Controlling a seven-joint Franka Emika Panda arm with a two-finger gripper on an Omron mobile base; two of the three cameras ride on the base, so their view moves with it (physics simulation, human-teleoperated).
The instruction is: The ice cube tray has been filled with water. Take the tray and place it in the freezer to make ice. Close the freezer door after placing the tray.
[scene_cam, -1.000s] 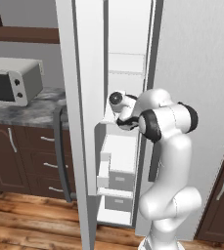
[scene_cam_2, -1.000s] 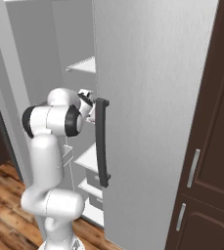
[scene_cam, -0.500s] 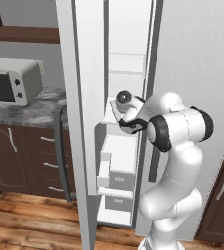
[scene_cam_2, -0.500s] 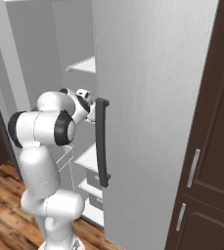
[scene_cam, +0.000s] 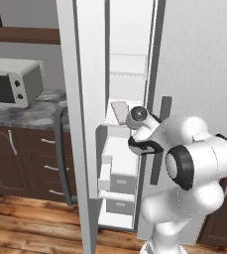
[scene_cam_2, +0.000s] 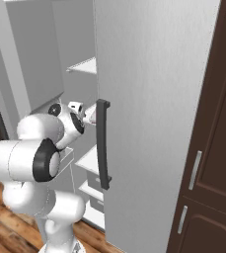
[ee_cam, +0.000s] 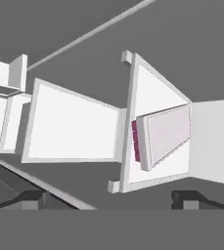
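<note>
Tray (scene_cam: 120, 112) lying flat on a white freezer (scene_cam: 127, 74) shelf (ee_cam: 155, 102), long side running inward, near end just back from the shelf's front lip; pink edge facing out in the hand view (ee_cam: 165, 134); flat and well supported, so, by the look of it, no spilling of the water. Pincer (ee_cam: 108, 197) wide apart and gripping nothing, its dark tips at the bottom of the hand view, clear of the tray with a gap between; pointed at the shelf from just outside the opening, likely so as to leave the tray alone. In the left base view, wrist (scene_cam: 137, 119) just beside the shelf's front edge, arm folded close to the body. Door (scene_cam: 83, 124) standing wide open, seen almost edge-on, its dark handle (scene_cam: 60, 149) on the far side toward the worktop (scene_cam: 21, 111) with the toaster oven (scene_cam: 11, 82). Placing apparently done; closing not yet done. Next step, by judgement: clearing the opening, then reaching round the door's edge to push it shut; drawers (scene_cam: 117, 178) below pushed in and likely out of the door's way.
</note>
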